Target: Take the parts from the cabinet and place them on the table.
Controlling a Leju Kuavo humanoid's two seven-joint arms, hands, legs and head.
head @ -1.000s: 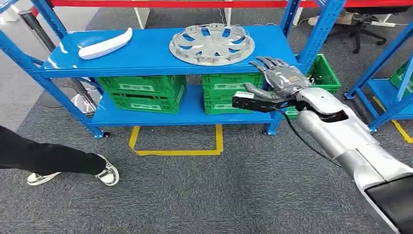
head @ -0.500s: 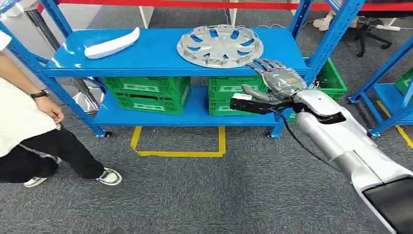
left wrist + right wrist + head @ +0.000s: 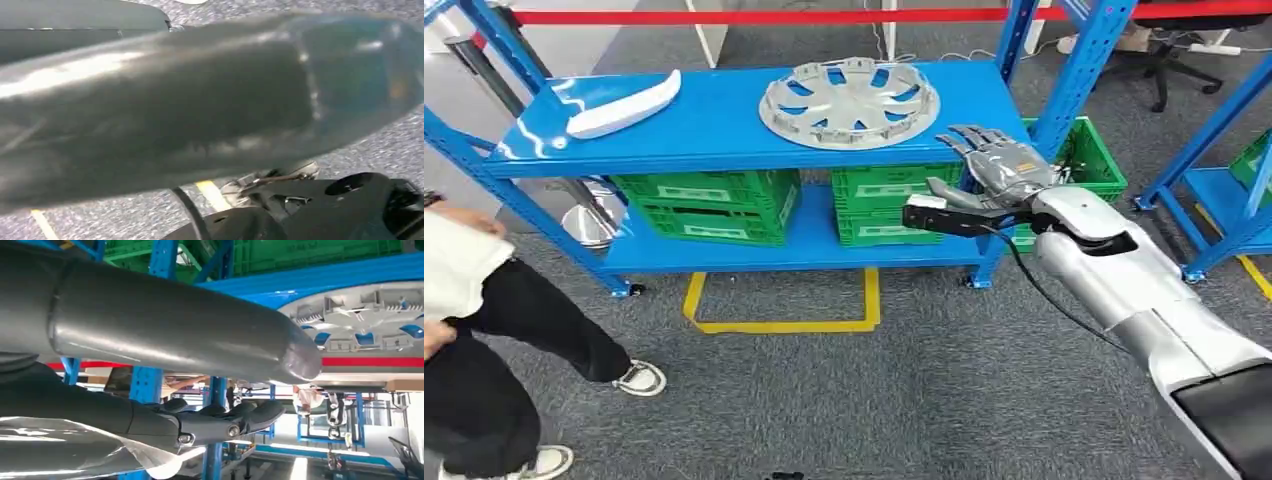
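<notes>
Start nearest you: the right arm [image 3: 1144,290] extends forward and up from the lower right of the head view, ending in the right hand [image 3: 999,165]. Note that the hand is empty, with its fingers spread apart and its thumb held out to the side; this reads as a pre-grasp posture kept wide enough to take a broad rim. The left hand [image 3: 150,115] appears in its wrist view as a blurred dark mass over grey carpet, so you cannot tell whether its fingers are apart or together.

Next, locate the blue cabinet [image 3: 724,150]. The right hand sits just beside the front right corner of its top shelf, at about shelf height.

The task part closest to the hand is the silver wheel cover [image 3: 849,97], lying flat on the top shelf, slightly beyond the fingertips and toward the robot's left. The right wrist view shows its ribbed face [image 3: 370,315] close ahead of the thumb, not yet touched. Farther left on the same shelf lies a white curved trim part [image 3: 624,105], well apart from the hand. Expect the wheel cover to be taken first.

Green crates [image 3: 714,200] occupy the lower shelf. A person [image 3: 484,350] stands at the left edge.
</notes>
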